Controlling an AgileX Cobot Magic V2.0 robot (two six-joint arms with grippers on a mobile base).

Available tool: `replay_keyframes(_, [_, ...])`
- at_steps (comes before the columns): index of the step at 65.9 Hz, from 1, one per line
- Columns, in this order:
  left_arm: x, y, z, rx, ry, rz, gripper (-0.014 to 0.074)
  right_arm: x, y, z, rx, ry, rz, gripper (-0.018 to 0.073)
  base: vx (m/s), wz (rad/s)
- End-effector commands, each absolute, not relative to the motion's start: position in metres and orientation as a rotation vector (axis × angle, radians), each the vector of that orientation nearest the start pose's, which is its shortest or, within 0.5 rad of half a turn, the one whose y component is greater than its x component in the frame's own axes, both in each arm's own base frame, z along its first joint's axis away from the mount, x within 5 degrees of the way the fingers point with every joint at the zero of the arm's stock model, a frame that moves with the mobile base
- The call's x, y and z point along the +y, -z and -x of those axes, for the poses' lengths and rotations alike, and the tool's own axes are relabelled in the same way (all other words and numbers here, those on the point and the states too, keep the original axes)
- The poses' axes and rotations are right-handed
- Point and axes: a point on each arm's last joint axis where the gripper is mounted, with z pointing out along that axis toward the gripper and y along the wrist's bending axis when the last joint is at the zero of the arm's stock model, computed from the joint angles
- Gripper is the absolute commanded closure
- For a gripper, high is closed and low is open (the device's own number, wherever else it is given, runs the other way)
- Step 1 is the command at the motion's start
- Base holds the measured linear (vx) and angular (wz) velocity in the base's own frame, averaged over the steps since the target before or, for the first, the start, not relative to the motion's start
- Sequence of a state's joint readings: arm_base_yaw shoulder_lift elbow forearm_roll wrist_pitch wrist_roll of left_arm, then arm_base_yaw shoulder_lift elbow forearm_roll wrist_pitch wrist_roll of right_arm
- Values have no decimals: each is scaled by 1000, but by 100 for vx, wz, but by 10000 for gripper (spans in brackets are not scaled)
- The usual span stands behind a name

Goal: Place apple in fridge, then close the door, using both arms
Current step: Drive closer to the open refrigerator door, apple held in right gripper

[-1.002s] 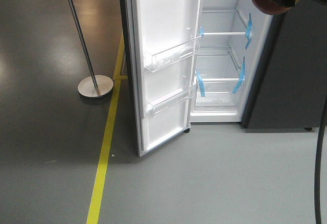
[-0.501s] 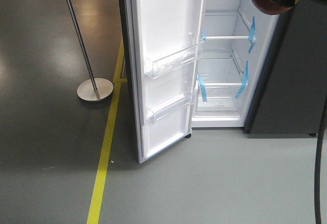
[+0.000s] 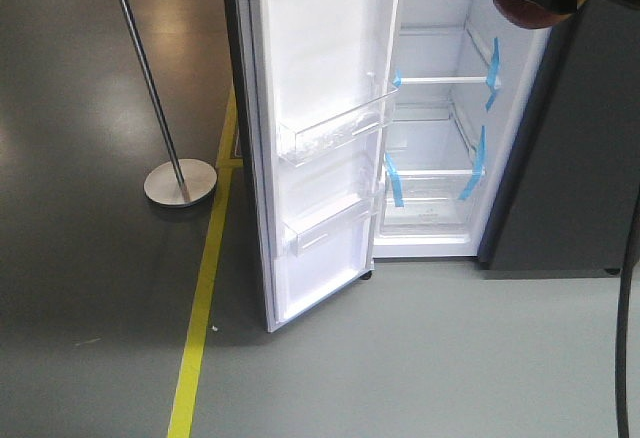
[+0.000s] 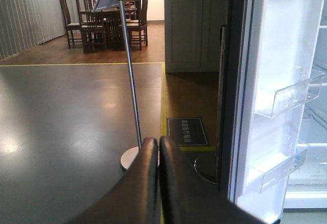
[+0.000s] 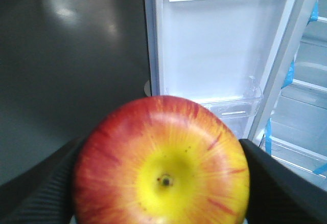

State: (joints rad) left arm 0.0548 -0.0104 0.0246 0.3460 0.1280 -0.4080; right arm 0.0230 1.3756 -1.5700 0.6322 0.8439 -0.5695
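Grey floor (image 3: 420,358); apple (image 3: 528,15) mostly hidden

We see a glossy round apple (image 5: 161,162), red streaked over yellow; a tall fridge (image 3: 435,38), white inside with blue tape strips (image 3: 393,183); a grey floor (image 3: 100,258) crossed by a yellow line (image 3: 200,298).

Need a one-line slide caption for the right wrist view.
Right gripper holding a red-and-yellow apple in front of the open fridge door, white inner side facing the camera.
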Motion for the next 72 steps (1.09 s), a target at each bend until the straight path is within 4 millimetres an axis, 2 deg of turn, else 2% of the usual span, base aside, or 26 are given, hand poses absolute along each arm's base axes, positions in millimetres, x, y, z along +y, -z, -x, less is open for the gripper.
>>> replay_keyframes(1, [4, -208, -55, 1520, 2, 104, 603, 46, -486, -280, 1836, -399, 384, 438, 7, -3])
replay_keyframes(72, [4, -208, -55, 1520, 2, 104, 603, 46, -486, -280, 1836, -399, 384, 438, 6, -1])
